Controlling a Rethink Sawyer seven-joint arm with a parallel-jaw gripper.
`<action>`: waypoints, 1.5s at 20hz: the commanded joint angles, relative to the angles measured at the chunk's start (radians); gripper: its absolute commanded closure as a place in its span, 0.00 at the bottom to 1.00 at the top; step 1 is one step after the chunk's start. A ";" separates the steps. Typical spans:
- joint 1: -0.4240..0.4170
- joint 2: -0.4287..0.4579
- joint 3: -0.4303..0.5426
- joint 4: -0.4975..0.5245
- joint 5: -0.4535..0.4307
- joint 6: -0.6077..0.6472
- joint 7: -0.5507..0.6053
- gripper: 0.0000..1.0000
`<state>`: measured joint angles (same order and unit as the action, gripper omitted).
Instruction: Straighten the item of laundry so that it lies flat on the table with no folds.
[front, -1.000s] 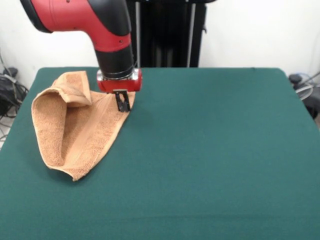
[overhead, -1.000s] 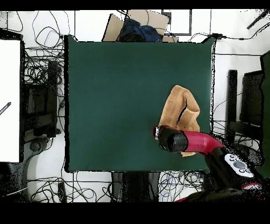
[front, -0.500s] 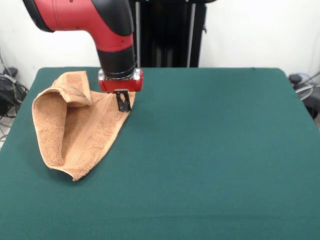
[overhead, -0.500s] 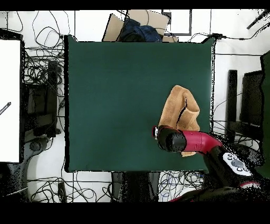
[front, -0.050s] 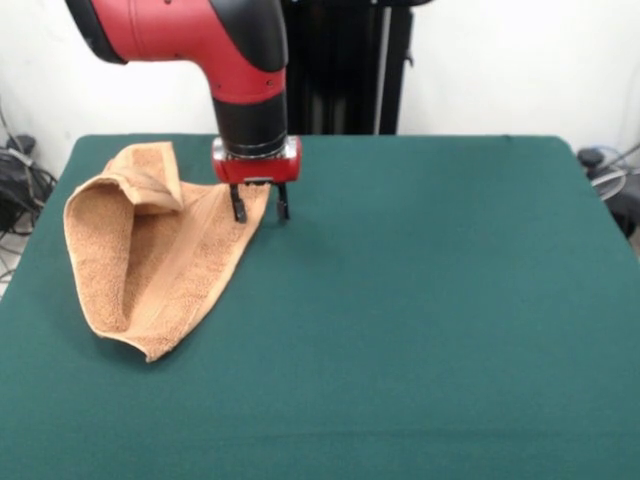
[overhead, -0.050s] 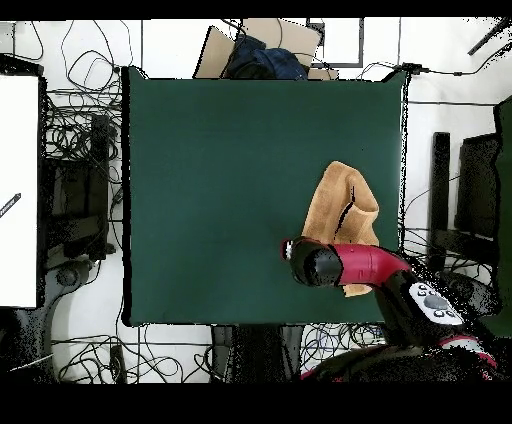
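So the towel (front, -0.050s: 150, 255) is sitting on the left side of the table (front, -0.050s: 430, 300) in the front view, bunched into a folded wedge with one flap curled over near the back. The gripper (front, -0.050s: 260, 212) is open, straddling the towel's pointed back corner, one finger on the cloth and the other on bare green. If it's going for that corner, I'd drop low, pinch only the top layer, and drag it out toward the open middle so the fold unrolls instead of sliding the whole bundle. From overhead the arm (overhead, -0.050s: 345, 266) covers that corner completely, and I can't spot the label anywhere.
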<state>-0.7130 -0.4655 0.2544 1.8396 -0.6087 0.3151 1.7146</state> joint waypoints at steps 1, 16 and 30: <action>0.000 0.041 -0.057 -0.061 -0.040 -0.065 0.093 0.00; 0.017 0.175 -0.092 -0.197 -0.061 -0.155 0.070 0.00; -0.023 0.184 -0.048 -0.150 -0.033 -0.134 0.065 1.00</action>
<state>-0.7096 -0.4567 0.2069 1.8243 -0.6032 0.2650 1.7146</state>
